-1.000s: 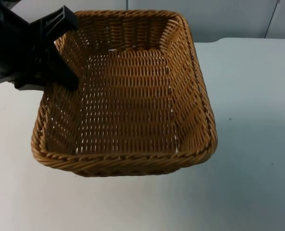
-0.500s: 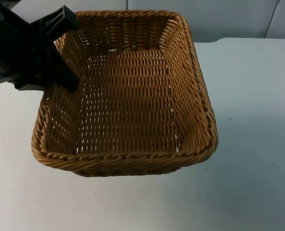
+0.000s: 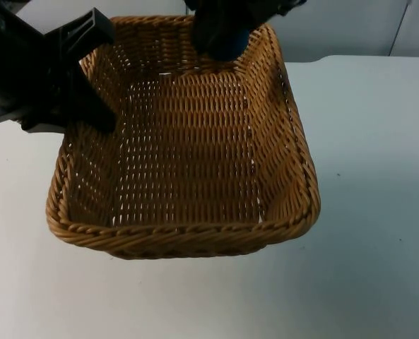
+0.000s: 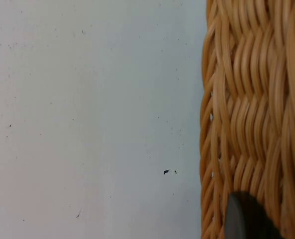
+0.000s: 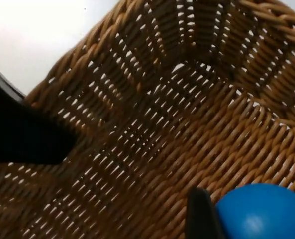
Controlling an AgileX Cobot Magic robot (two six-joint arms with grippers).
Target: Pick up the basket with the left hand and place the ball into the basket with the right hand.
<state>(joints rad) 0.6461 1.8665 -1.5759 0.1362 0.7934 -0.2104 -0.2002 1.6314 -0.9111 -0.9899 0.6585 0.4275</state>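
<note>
The blue ball (image 5: 259,211) is pinched in the right end effector (image 3: 223,39) over the basket (image 3: 184,236)'s far rim. Left end effector (image 3: 89,85) clamps the basket's left wall above the tabletop (image 3: 379,212). Let go now and it might clip the rim and bounce out.

Honey-tan wicker all over the basket (image 3: 188,233), woven in tight horizontal rows with a braided, rope-like rim, pale gaps glinting through the weave in its floor and walls. The ball (image 5: 264,211) is a plain, vivid blue with no markings. Both the left gripper (image 3: 89,70) and the right gripper (image 3: 223,35) are matte black. The table (image 3: 364,212) is white, flecked with a few tiny dark specks.
</note>
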